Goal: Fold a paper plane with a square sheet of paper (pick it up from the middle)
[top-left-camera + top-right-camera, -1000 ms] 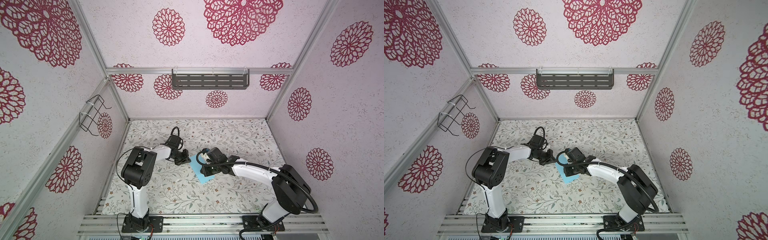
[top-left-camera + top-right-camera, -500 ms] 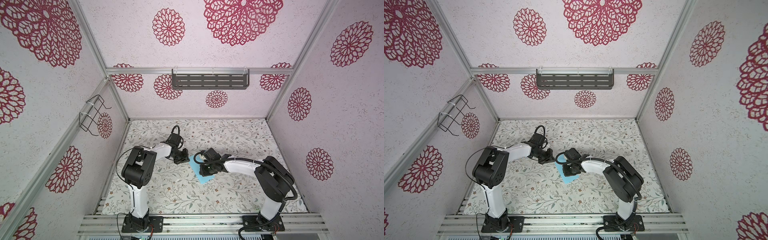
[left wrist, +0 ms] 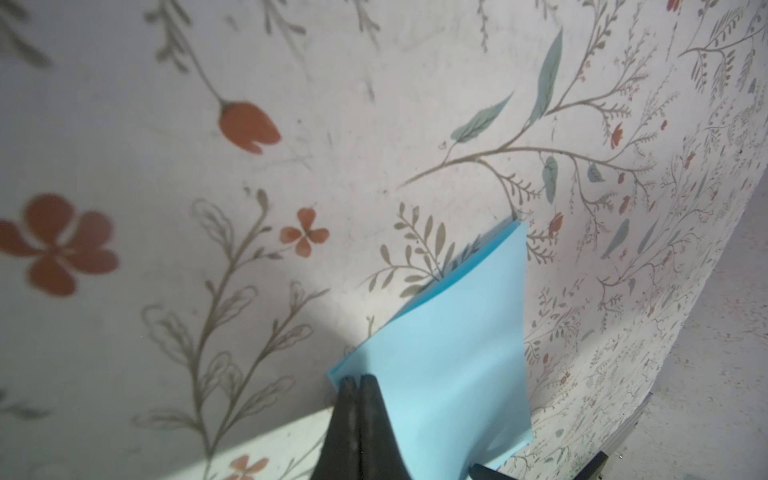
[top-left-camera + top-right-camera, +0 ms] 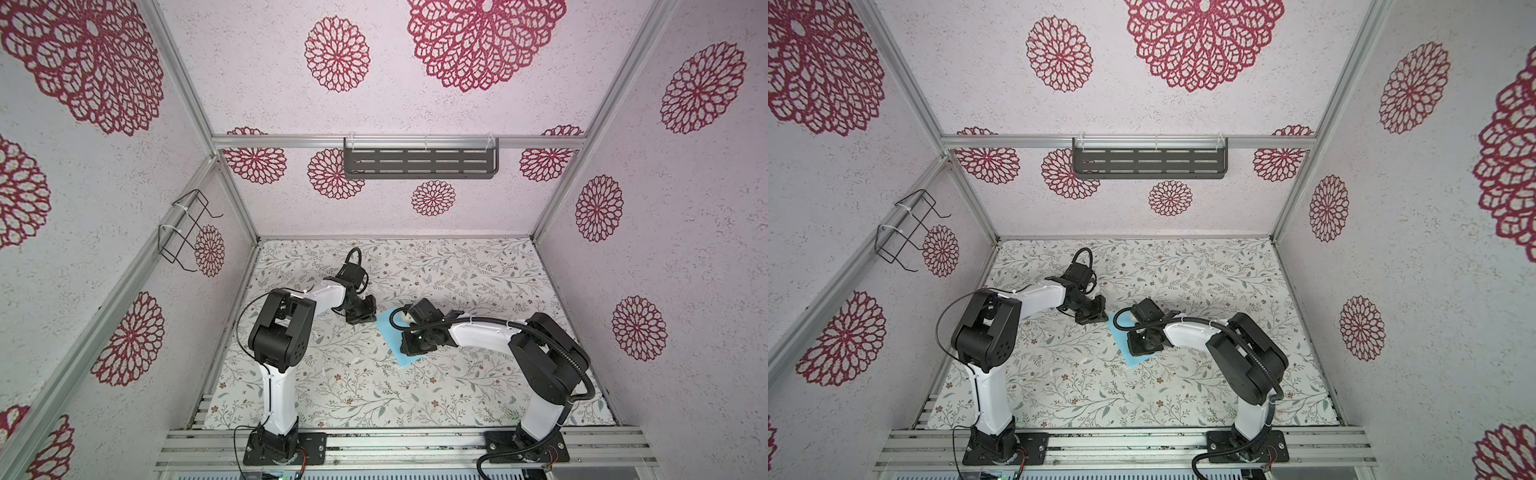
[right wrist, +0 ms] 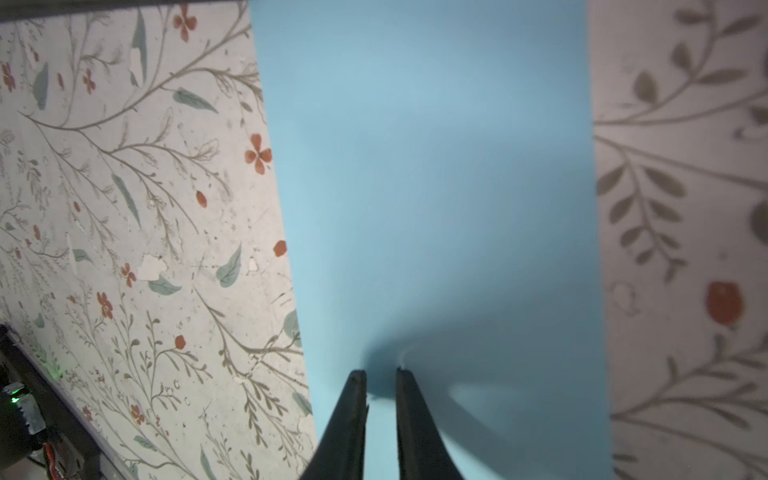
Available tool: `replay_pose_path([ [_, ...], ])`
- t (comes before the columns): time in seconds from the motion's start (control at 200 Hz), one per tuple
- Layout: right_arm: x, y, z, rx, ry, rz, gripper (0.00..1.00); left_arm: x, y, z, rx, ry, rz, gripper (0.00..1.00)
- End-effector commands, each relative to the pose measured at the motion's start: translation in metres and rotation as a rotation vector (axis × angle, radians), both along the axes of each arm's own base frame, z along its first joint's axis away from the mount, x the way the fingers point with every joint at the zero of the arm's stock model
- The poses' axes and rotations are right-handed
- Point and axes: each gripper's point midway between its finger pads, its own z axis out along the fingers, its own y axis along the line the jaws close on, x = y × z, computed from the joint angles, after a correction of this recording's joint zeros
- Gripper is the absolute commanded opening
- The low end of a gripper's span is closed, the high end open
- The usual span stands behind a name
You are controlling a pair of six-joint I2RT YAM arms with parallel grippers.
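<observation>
The left hand [image 3: 358, 379] pinches a corner of the square sheet of paper [image 3: 457, 353]. The right hand [image 5: 381, 372], slightly open, presses its middle. A tug could rip it.

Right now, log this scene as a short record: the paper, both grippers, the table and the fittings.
paper: light blue sheet lying near the middle of the floral table; two layers show along one edge in the left wrist view, so it seems folded once
left gripper: shut, pinching a corner of the paper
right gripper: jaws slightly apart, tips down at the paper, about midway across it
plane: not yet formed
fittings: grey shelf on the back wall, wire rack on the left wall
</observation>
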Motion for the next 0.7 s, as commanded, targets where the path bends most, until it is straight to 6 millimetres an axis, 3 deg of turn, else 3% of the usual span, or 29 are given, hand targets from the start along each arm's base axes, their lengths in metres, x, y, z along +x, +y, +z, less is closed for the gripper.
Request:
replay_pose_path([
  [0.0,-0.014,-0.016,-0.01,-0.048,0.058,-0.027,0.19,0.004,0.024,-0.017,0.127,0.009,0.001,0.03],
  [0.155,-0.006,-0.004,0.008,0.029,0.019,-0.042,0.2,0.021,0.025,-0.001,0.131,-0.034,0.014,0.03],
  [0.275,0.009,0.005,0.04,0.119,-0.059,-0.076,0.25,0.026,0.021,0.029,0.082,-0.094,0.057,0.09],
  [0.365,0.019,-0.001,0.055,0.149,-0.102,-0.116,0.35,0.021,0.02,0.055,0.022,-0.144,0.116,0.16],
  [0.465,0.027,-0.018,0.053,0.148,-0.102,-0.166,0.44,0.008,0.017,0.062,-0.05,-0.146,0.171,0.26],
  [0.695,0.035,-0.058,0.034,0.089,-0.045,-0.255,0.56,-0.013,-0.003,0.059,-0.181,-0.106,0.225,0.43],
])
